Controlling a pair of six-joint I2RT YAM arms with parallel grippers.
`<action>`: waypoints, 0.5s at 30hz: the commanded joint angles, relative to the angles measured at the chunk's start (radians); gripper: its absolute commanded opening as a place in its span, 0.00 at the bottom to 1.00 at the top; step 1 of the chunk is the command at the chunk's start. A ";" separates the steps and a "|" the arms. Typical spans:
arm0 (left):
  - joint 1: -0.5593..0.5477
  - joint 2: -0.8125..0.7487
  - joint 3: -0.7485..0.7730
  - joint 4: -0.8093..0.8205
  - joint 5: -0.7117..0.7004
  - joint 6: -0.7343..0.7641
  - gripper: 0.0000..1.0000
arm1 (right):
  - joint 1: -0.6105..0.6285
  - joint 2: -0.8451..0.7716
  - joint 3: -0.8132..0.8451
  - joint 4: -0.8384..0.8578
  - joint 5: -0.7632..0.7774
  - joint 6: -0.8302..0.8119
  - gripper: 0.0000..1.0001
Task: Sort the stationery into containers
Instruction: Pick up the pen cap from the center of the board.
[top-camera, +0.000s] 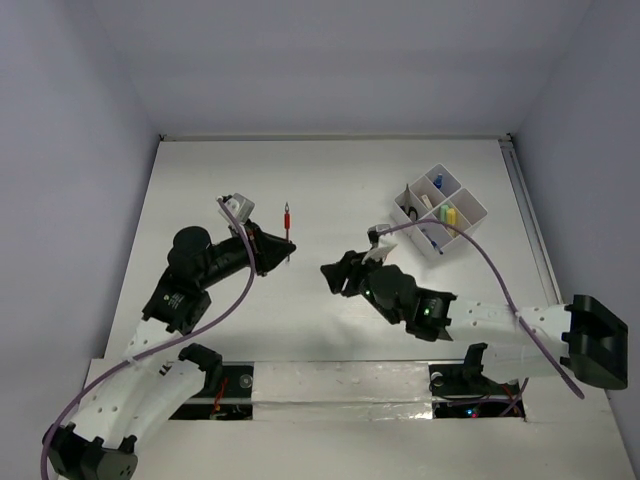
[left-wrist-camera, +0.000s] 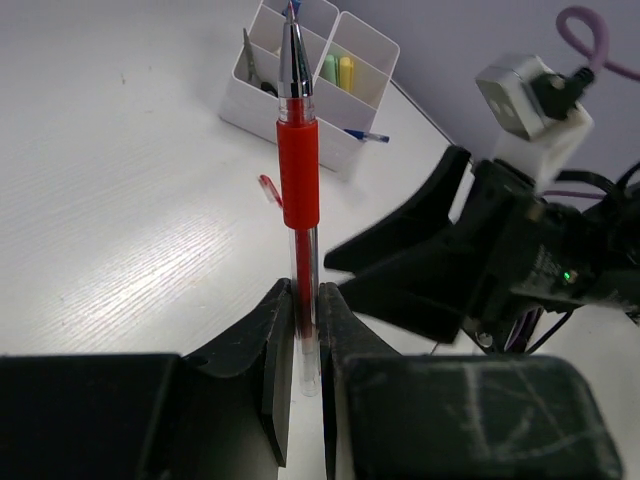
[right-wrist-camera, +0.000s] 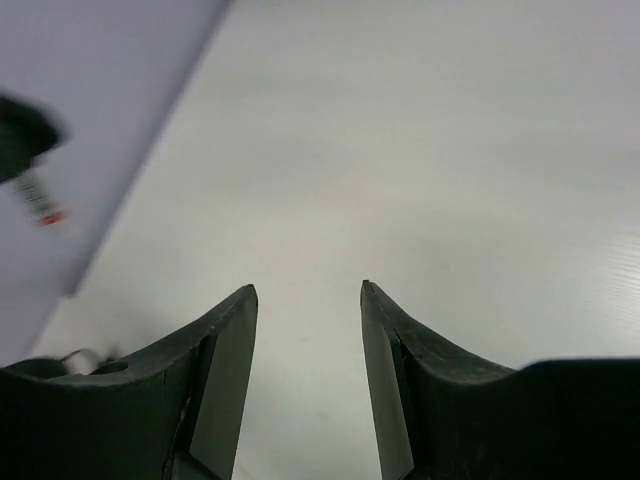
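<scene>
My left gripper (top-camera: 280, 246) (left-wrist-camera: 305, 312) is shut on a red pen (top-camera: 288, 226) (left-wrist-camera: 298, 170), gripping its clear lower barrel, with the pen's tip pointing away from the fingers. The white divided tray (top-camera: 466, 231) (left-wrist-camera: 290, 122) stands at the far right. It holds black-handled scissors (top-camera: 411, 212) (left-wrist-camera: 247, 58), green and yellow sticks (top-camera: 446, 212) (left-wrist-camera: 338, 72) and a blue pen (top-camera: 431, 239) (left-wrist-camera: 365, 135). My right gripper (top-camera: 330, 276) (right-wrist-camera: 307, 290) is open and empty, hovering over bare table just right of the left gripper.
A small red piece (left-wrist-camera: 268, 188) lies on the table between the held pen and the tray. The right arm's black gripper (left-wrist-camera: 430, 250) fills the right side of the left wrist view. Walls enclose the white table (top-camera: 330, 170) at the back and sides.
</scene>
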 joint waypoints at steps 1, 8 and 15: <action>0.003 -0.028 0.039 0.017 -0.025 0.028 0.00 | -0.109 -0.014 0.138 -0.449 0.160 0.030 0.52; 0.003 -0.022 0.041 0.011 -0.026 0.028 0.00 | -0.331 0.200 0.308 -0.771 0.160 0.016 0.46; 0.003 -0.008 0.039 0.008 -0.020 0.030 0.00 | -0.497 0.352 0.357 -0.685 0.033 -0.045 0.47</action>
